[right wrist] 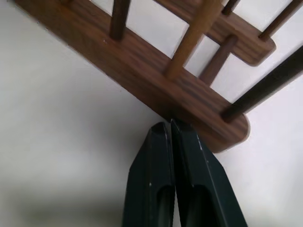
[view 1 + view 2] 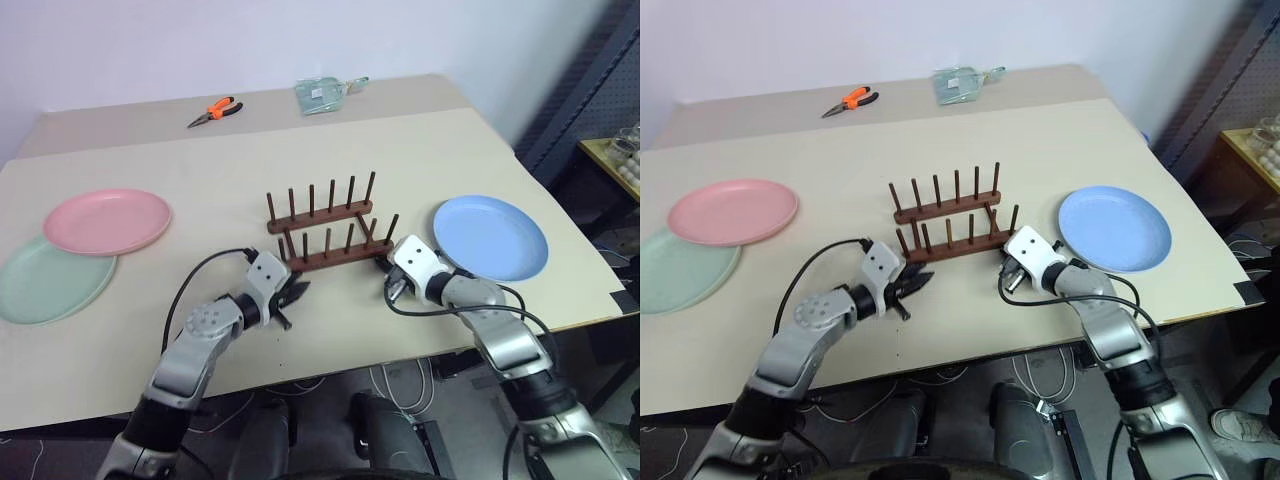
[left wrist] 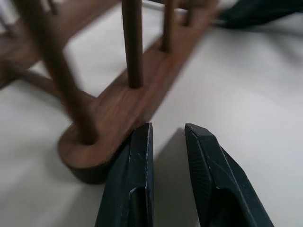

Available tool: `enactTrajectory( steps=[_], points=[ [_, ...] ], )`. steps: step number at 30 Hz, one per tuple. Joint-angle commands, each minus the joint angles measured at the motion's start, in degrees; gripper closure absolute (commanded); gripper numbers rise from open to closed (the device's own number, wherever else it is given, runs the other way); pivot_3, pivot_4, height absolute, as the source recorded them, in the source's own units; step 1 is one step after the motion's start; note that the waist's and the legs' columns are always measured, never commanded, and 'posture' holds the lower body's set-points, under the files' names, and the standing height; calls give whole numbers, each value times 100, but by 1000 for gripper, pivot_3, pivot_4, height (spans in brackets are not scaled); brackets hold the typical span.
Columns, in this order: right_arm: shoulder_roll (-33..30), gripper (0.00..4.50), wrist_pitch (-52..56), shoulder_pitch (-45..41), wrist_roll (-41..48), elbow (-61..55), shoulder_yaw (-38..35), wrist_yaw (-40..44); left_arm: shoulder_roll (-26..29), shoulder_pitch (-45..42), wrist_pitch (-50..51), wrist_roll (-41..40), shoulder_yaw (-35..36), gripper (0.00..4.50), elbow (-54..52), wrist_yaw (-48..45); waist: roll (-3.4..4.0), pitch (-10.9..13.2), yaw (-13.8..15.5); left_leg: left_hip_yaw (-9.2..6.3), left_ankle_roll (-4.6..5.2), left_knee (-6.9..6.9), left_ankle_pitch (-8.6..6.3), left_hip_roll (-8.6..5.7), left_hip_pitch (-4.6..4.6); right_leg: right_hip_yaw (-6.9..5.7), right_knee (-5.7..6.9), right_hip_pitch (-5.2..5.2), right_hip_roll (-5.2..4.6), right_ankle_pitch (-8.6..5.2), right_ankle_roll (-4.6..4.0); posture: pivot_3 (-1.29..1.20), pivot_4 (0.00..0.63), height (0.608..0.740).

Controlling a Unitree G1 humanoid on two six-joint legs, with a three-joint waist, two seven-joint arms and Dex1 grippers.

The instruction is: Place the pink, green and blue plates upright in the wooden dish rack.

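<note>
Rack (image 2: 330, 228) stands empty between left tool (image 3: 165, 137) and right tool (image 1: 170, 125).

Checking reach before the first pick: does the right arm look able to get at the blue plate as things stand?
Probably yes. The blue plate lies flat just beside the right gripper, with bare table between; the gripper is shut, its tips against the wooden dish rack.

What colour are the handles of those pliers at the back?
Orange, on the small pliers; clearest in the left eye view.
</note>
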Motion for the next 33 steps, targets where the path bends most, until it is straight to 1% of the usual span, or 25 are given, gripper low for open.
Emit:
enactTrajectory(
  steps=[1,5,8,9,10,11,12,13,14,15,16,17,18,19,21,22,24,27,30,32,33],
  points=[
    [148,4367,-215,-286,-238,516,-9,-294,-1,-101,-100,284,223,3405,827,394,1,-3,-30,0,0,-1,0,1,0,-1,1,0,0,0,0,0,150,739],
    [286,4367,-358,-505,-210,792,-60,-304,24,-227,-309,298,169,3405,1107,336,2,-8,-38,0,1,-9,0,0,2,0,2,-1,2,2,-1,0,150,739],
    [223,3634,-316,-428,47,489,-133,39,92,-70,-297,170,235,3467,893,201,3,-10,-51,1,1,-8,0,1,2,1,1,-1,2,10,-14,0,150,739],
    [166,3163,-340,-346,158,257,-132,229,165,41,-281,95,286,3467,730,95,3,-11,-59,1,1,-9,0,2,2,1,2,-2,2,9,-13,0,150,739],
    [117,2655,-345,-267,258,25,-126,402,241,157,-274,2,350,3205,554,-22,3,-11,-66,1,1,-11,0,4,1,1,2,-4,3,9,-13,0,150,739],
    [64,2088,-337,-164,381,-286,-104,605,296,325,-208,-325,556,2910,260,-235,3,-11,-72,1,2,-16,-1,6,2,2,1,-6,6,8,-12,0,150,739],
    [6,1645,-288,-41,547,-653,-74,844,317,487,-134,-753,859,2657,-77,-416,4,-10,-87,0,3,-21,-1,8,0,2,1,-11,7,7,-12,0,150,739],
    [-41,1149,-219,68,699,-972,-50,1052,282,583,-21,-1189,1205,2225,-354,-490,5,-8,-116,0,4,-25,-2,11,-7,3,3,-24,10,7,-12,0,150,739],
    [-82,629,-139,169,815,-1282,-25,1202,174,583,179,-1754,1704,1702,-599,-392,6,-6,-122,-6,8,-27,-4,16,-14,5,7,-36,10,7,-11,0,150,739],
    [-111,115,-74,230,883,-1474,-14,1281,99,566,327,-2109,2027,1209,-742,-290,2,5,-118,-15,9,-26,-5,18,-15,5,11,-36,9,5,-8,0,150,739],
    [-129,0,-12,276,949,-1644,3,1360,-17,388,342,-2500,2618,730,-751,115,-4,13,-112,-25,8,-23,-5,21,-19,3,12,-39,9,5,-9,0,150,739],
    [-134,0,43,303,998,-1764,28,1424,-117,123,224,-2789,3241,196,-637,664,-12,17,-96,-33,8,-20,-5,27,-24,-4,11,-40,9,-2,0,0,150,739],
    [-134,0,87,319,1029,-1837,42,1468,-180,-61,140,-2944,3645,88,-548,1040,-20,22,-66,-39,8,-11,-4,30,-25,-9,13,-39,10,-3,1,0,150,739],
    [-107,0,82,320,1031,-1840,56,1478,-241,-346,-117,-2904,4131,88,-365,1723,-29,26,-40,-40,8,-8,-4,29,-25,-11,12,-38,11,1,-3,0,150,739],
    [-54,0,44,301,997,-1775,83,1449,-269,-701,-647,-2427,4684,88,-129,2799,-37,22,-28,-45,7,-5,-4,27,-22,-15,10,-33,13,3,-5,0,150,739],
    [-40,0,22,282,970,-1726,115,1448,-252,-844,-664,-2286,4938,88,20,3335,-35,21,-31,-39,7,-8,-4,14,-19,-12,5,-31,13,2,-3,0,150,739],
    [-8,0,-5,232,949,-1666,180,1457,-243,-991,-620,-2143,5250,88,188,4033,-34,20,-19,-29,6,-19,-4,3,-18,-5,3,-31,3,13,-1,0,150,739],
    [48,0,-22,181,946,-1627,238,1461,-285,-1125,-409,-2289,5522,88,254,4649,-48,25,8,-30,-11,-15,-9,-4,-27,-6,0,-32,-4,16,18,0,150,739],
    [67,0,-53,171,931,-1606,274,1453,-338,-1242,45,-2755,5776,88,378,5063,-75,18,27,-35,-26,-3,-2,-5,-53,-21,-6,-37,-8,15,14,0,150,739],
    [77,0,-69,167,901,-1596,288,1427,-337,-1275,261,-3103,5836,88,441,5014,-77,17,25,-36,-29,-2,0,-8,-54,-22,-5,-36,-14,16,14,0,150,739],
    [86,0,-88,181,879,-1606,277,1386,-344,-1282,319,-3277,5822,317,468,4868,-77,17,19,-35,-30,-1,1,-12,-54,-23,-5,-36,-15,15,13,0,150,739]
  ],
)
